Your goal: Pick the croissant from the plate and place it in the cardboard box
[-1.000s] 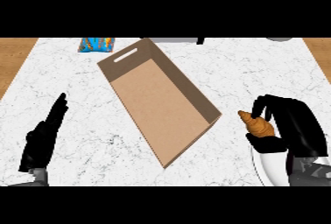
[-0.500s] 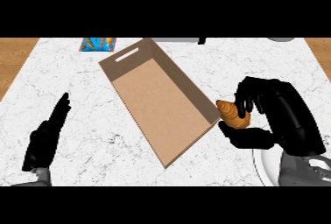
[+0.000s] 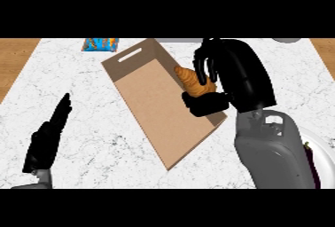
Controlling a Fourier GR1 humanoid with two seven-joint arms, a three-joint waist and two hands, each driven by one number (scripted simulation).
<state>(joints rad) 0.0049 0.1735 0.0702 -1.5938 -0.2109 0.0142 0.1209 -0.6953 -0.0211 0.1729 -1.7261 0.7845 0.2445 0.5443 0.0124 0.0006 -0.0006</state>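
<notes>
Golden ridged croissant (image 3: 193, 82) in right hand (image 3: 229, 71).

The right hand (image 3: 226, 73) holds the croissant (image 3: 194, 82) over the right side of the open cardboard box (image 3: 157, 106) — fingers curled over its top, thumb under its lower end. The box lies slantwise on the white marble counter (image 3: 91, 133), its handle slot toward the far edge. The left hand (image 3: 47, 137) rests at lower left, fingers straight. A white plate (image 3: 321, 144) shows at the right edge — a blue packet (image 3: 100, 44) lies at the far edge.
</notes>
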